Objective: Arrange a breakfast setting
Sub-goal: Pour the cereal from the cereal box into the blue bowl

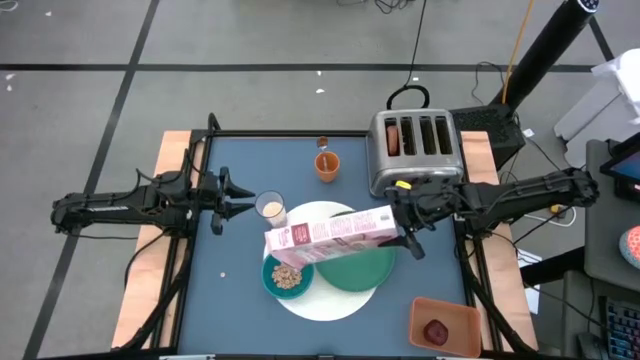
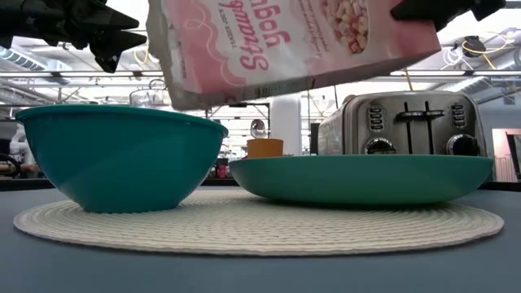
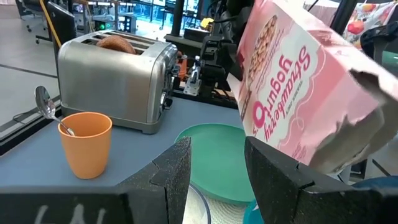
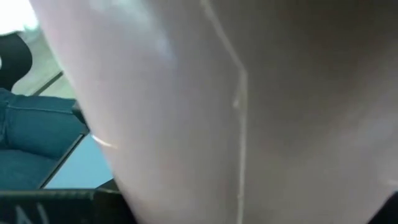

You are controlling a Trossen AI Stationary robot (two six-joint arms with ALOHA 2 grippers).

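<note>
— What is the right gripper point(image 1: 402, 222) doing?
— It pinches one end of a single pink strawberry-yogurt cereal box point(image 1: 330, 238), which is tilted with its far end down over the one teal bowl point(image 1: 288, 276). The bowl has cereal in it.
— And under the gripper?
— One green plate point(image 1: 362, 266), on one round white mat point(image 1: 330, 300) beside the bowl.
— The other arm?
— The left gripper point(image 1: 228, 198) hovers with fingers spread, empty, one milk glass point(image 1: 271, 209) just beside its tips.
— Farther out?
— One orange cup point(image 3: 85, 143) holding one silver spoon point(image 3: 43, 102), near one four-slot toaster point(image 1: 415, 148) with ring bread point(image 3: 114, 42) in it. One orange tray point(image 1: 447, 326) carries one dark-red fruit point(image 1: 436, 331).
</note>
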